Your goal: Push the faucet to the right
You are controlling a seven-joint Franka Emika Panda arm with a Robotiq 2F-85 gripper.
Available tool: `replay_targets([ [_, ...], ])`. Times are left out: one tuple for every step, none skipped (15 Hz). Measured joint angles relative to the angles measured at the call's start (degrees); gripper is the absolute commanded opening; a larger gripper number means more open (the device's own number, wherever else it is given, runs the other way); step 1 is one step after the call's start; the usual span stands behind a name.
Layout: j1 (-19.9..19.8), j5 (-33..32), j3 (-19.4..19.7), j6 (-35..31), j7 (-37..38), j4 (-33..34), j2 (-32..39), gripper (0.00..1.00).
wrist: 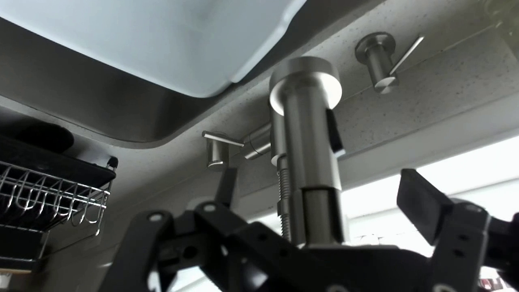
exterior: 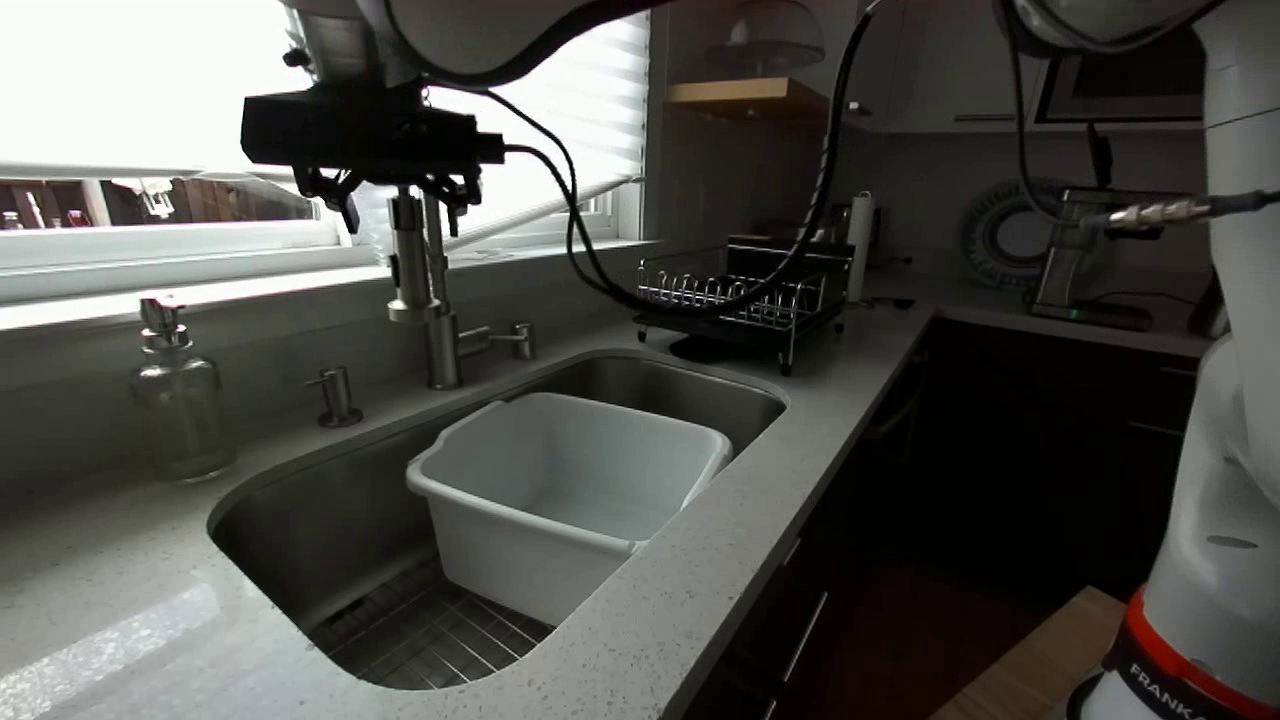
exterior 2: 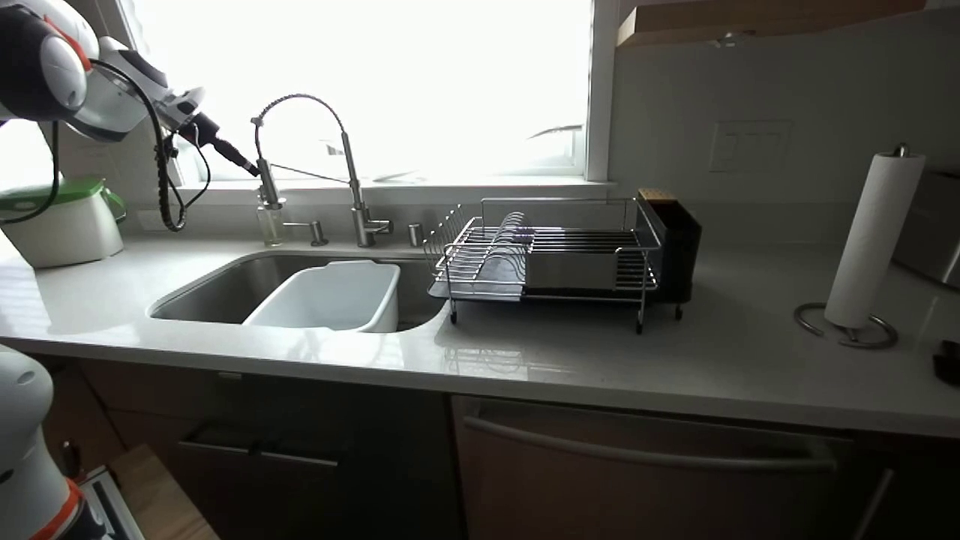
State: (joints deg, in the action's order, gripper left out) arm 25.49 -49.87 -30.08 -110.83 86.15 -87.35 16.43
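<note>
1. Silver-grey metal kitchen faucet [exterior 2: 364,217] with a coiled-spring gooseneck stands on the pale, speckled worktop [exterior 2: 750,360], behind the brushed-steel sink [exterior: 320,530]. In an exterior view I see its pull-down spray head [exterior 2: 268,184] to the picture's left of the post and the small side lever [exterior 2: 381,226] to the picture's right.
2. My black two-fingered hand [wrist: 322,190] is spread. In the wrist view the spray head runs between its fingers [wrist: 421,202], with a gap on either side; whether it touches the palm I cannot tell.
3. On both exterior feeds I find the hand up at the spray head, well above the worktop.
4. One white plastic tub [exterior: 500,545] sits inside the sink.
5. I also see a clear glass pump bottle [exterior: 185,420], a short metal soap dispenser [exterior: 340,398] beside the sink, and a black-and-chrome wire dish rack [exterior: 720,322].
</note>
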Motion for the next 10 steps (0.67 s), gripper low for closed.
replay_targets([
  [1.99, -1.13, 1.94, 0.30, 0.66, 1.58, 1.26, 1.00],
  [3.70, -1.74, 3.66, 1.08, 0.76, 3.12, 2.35, 1.00],
  [5.12, -2.00, 5.09, 2.48, 0.74, 4.58, 3.28, 1.00],
  [6.23, -2.02, 6.19, 4.25, 0.56, 5.89, 3.99, 1.00],
  [7.25, -2.02, 7.13, 6.75, 0.25, 7.18, 4.57, 1.00],
  [8.16, -1.89, 7.91, 9.60, -0.21, 8.37, 4.97, 1.00],
  [8.95, -1.72, 8.51, 12.45, -0.89, 9.48, 5.23, 1.00],
  [9.63, -1.70, 9.07, 14.68, -1.46, 10.37, 5.36, 1.00],
  [10.20, -1.59, 9.57, 16.60, -2.24, 11.15, 5.46, 1.00],
  [10.58, -1.37, 9.92, 18.08, -3.01, 11.71, 5.50, 1.00],
])
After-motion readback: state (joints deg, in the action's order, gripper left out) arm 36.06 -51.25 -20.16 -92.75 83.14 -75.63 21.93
